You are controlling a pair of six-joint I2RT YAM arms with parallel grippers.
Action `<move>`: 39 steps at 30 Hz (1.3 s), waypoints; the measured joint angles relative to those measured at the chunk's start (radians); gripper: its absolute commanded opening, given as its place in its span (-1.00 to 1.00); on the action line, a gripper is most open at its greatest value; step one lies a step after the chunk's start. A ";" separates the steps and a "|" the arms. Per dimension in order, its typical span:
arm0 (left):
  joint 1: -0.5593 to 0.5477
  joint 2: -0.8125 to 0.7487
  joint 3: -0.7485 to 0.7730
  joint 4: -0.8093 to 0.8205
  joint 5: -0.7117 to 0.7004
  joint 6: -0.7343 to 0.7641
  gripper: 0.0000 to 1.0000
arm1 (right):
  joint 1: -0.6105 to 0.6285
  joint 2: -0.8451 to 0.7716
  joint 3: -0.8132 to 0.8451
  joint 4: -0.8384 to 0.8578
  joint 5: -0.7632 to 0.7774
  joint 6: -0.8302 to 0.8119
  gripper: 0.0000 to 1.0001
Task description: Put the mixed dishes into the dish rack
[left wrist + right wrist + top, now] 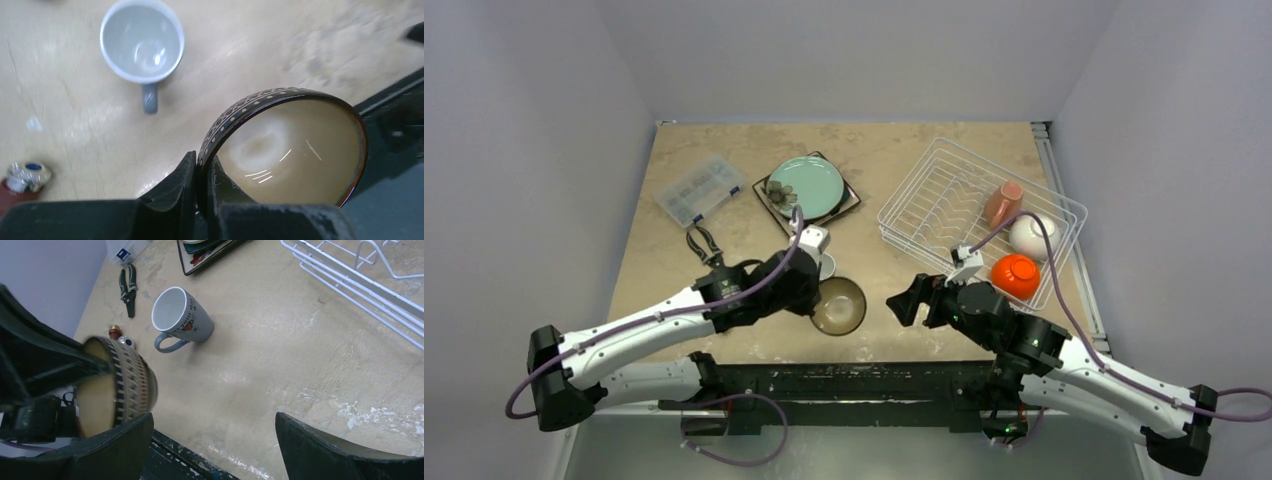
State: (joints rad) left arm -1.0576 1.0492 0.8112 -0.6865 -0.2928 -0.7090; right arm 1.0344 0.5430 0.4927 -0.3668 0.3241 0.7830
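My left gripper (816,300) (202,161) is shut on the rim of the dark brown bowl (840,306) (290,150), one finger inside and one outside. It holds the bowl tilted above the table near the front edge. The bowl also shows at the left of the right wrist view (117,385). My right gripper (902,300) (215,440) is open and empty, just right of the bowl. The pale blue mug (141,40) (182,315) stands upright on the table behind the bowl. The dish rack (934,195) (350,280) holds the pink mug (1003,203), white bowl (1033,235) and orange bowl (1015,276). The teal plate (805,184) lies on the square flower-patterned plate (771,197).
A clear plastic compartment box (694,188) lies at the back left. Black-handled pliers (702,243) (129,287) lie in front of it. A small capped object (22,175) (116,332) lies near the left arm. The table's dark front edge (200,460) is just below my right gripper.
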 measured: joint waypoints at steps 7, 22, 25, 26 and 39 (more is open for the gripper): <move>0.148 -0.002 0.369 0.039 0.172 0.247 -1.00 | 0.000 -0.003 0.071 -0.047 0.017 0.002 0.86; 0.305 0.025 0.286 0.143 0.345 0.469 -1.00 | 0.000 0.087 0.071 0.069 -0.038 0.005 0.96; 0.305 0.023 0.286 0.153 0.359 0.484 -1.00 | 0.000 0.092 0.042 0.211 -0.108 -0.018 0.96; 0.305 0.019 0.286 0.156 0.363 0.485 -1.00 | 0.000 0.092 0.032 0.264 -0.128 -0.024 0.96; 0.305 0.006 0.286 0.180 0.453 0.483 -1.00 | 0.000 0.261 0.010 0.740 -0.246 -0.011 0.94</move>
State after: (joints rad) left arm -0.7525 1.0557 1.0969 -0.5064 0.1604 -0.2256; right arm 1.0344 0.8036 0.5026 0.3733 0.0784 0.7723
